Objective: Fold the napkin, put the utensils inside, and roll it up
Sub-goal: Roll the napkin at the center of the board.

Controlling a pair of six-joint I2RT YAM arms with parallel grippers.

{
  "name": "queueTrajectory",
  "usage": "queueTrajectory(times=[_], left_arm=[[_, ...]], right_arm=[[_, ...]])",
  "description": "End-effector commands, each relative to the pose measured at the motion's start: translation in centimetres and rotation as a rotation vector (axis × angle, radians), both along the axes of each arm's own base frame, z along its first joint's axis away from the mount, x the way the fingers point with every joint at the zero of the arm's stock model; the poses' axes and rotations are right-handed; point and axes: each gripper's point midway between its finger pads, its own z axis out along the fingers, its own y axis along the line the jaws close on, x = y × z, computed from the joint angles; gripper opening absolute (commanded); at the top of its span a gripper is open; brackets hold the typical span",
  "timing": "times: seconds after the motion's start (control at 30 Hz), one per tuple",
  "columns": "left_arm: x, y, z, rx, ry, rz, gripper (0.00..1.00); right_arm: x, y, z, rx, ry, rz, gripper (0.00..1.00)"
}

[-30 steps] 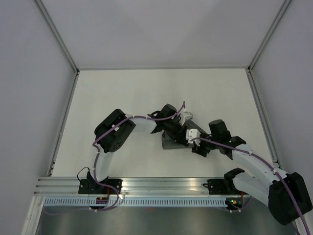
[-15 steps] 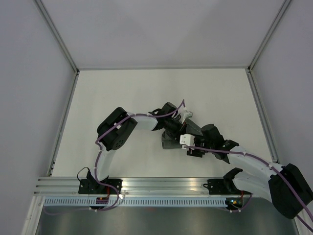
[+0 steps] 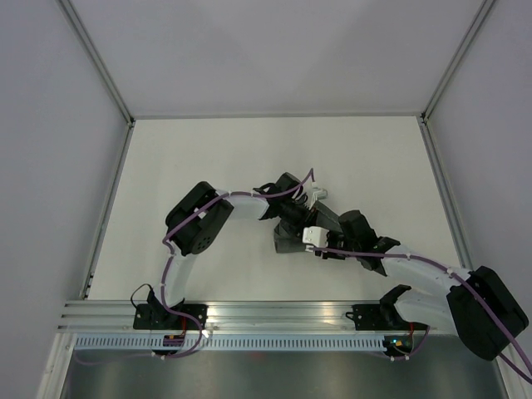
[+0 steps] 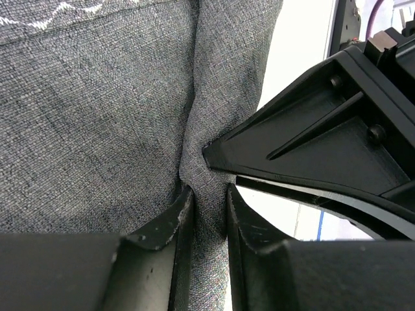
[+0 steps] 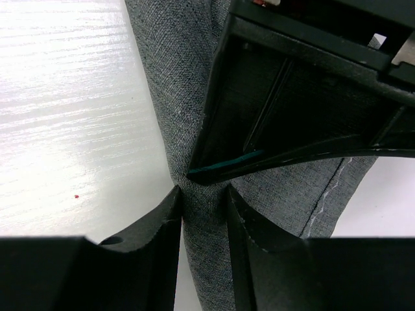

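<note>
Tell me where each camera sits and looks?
Top: high behind the arms, looking down at the table, both arms, the napkin.
Left wrist: on the left arm, looking past the left hand pinching the napkin.
Right wrist: on the right arm, looking past the right hand at the napkin.
Both wrist views show the napkin.

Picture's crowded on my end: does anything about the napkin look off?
The napkin is bunched into a narrow ridge rather than lying flat, and the left gripper and right gripper both pinch that ridge, nose to nose.
</note>
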Motion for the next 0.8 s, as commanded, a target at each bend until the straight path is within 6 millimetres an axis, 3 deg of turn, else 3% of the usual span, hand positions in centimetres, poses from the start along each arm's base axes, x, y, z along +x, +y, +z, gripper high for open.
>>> queueTrajectory(times=[0.0,0.27,0.77], left_arm=[[-2.7,5.6,-6.4,0.335,0.122,0.068,0.28],[0.3,3.8,-0.2,0.191,0.028,0.094,0.35],[3.5,4.0,5.4,0.065,-0.060,0.152,0.45]], right_arm=[[-1.7,-0.6,-1.8,-0.044,0.107,0.003,0.32],[-2.4,-0.3,-2.3,-0.070,0.188,0.029,0.19],[-3.1,-0.2,-3.1,-0.110,0.281,0.052,0.13]])
